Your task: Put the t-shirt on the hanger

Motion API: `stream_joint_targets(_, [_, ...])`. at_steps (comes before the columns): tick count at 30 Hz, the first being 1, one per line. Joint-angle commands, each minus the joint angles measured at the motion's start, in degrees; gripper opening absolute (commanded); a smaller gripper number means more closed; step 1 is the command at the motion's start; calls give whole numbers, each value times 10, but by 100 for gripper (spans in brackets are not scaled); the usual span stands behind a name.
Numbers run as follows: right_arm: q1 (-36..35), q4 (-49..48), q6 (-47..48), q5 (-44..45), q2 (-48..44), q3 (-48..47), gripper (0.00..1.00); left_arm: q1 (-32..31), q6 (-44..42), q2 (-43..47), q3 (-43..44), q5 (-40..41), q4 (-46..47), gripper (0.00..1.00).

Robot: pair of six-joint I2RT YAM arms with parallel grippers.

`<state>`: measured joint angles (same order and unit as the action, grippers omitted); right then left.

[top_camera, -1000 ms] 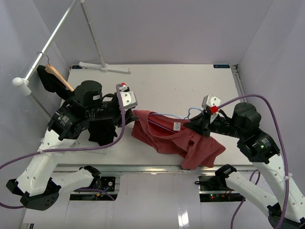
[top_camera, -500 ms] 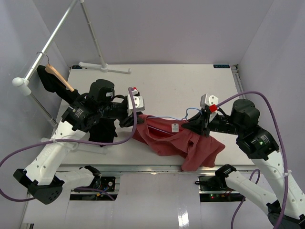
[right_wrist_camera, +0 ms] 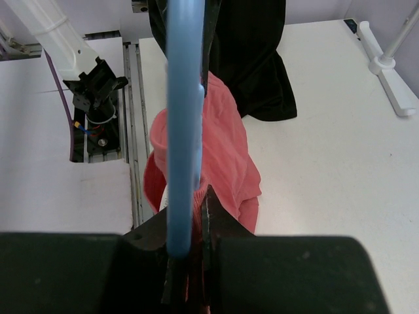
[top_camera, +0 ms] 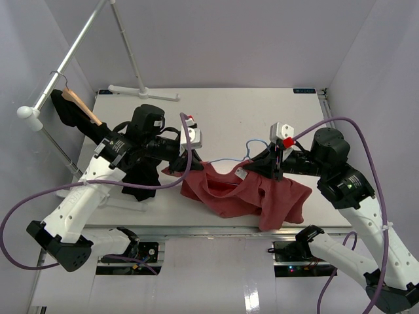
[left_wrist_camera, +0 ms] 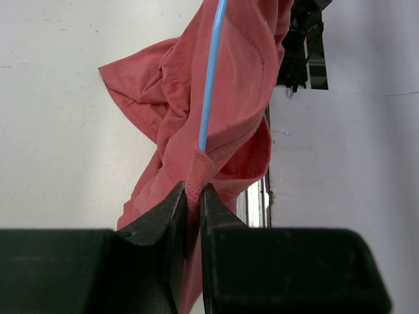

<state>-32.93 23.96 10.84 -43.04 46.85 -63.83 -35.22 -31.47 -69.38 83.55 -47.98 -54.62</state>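
The salmon-red t-shirt (top_camera: pixel 243 195) hangs bunched between my two grippers above the table's front middle. The light-blue wire hanger (top_camera: pixel 228 159) runs through it, with its hook (top_camera: pixel 251 145) sticking out at the top. My left gripper (top_camera: pixel 185 161) is shut on the shirt's ribbed collar edge (left_wrist_camera: pixel 196 162), and the blue wire (left_wrist_camera: pixel 209 78) goes into the cloth just above the jaws. My right gripper (top_camera: pixel 263 167) is shut on the red cloth, with the hanger's hook in front of the jaws.
A black garment (top_camera: pixel 141 176) lies on the table under my left arm and shows in the right wrist view (right_wrist_camera: pixel 252 59). A tan wooden hanger with black cloth (top_camera: pixel 77 101) hangs on the white rack rail (top_camera: pixel 72 52) at the far left. The rack's foot (top_camera: pixel 144 91) stands at the table's back.
My left gripper has moved right to the shirt's left end. My right gripper has moved left and up. The shirt is raised and bunched tighter, and the hanger hook stands higher.
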Motion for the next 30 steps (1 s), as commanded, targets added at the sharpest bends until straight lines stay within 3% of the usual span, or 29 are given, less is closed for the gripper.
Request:
stream_joint_targets(1, [-6, -73, -16, -25, 37, 0, 8, -12, 22, -2, 17, -104, 75, 22])
stream_joint_targets(13, [-6, -137, -49, 31, 55, 34, 8, -17, 47, -32, 15, -144, 94, 21])
stream_joint_targets(18, [-6, -145, -57, 53, 62, 32, 8, -17, 72, -49, 11, -145, 92, 0])
stream_joint_targets(24, [-6, -146, -45, 84, 51, 54, 8, -17, 152, -77, 17, -88, 89, 0])
stream_joint_targets(30, [-6, -119, -29, 130, 39, 61, 12, -17, 183, -48, -16, -54, 161, 0])
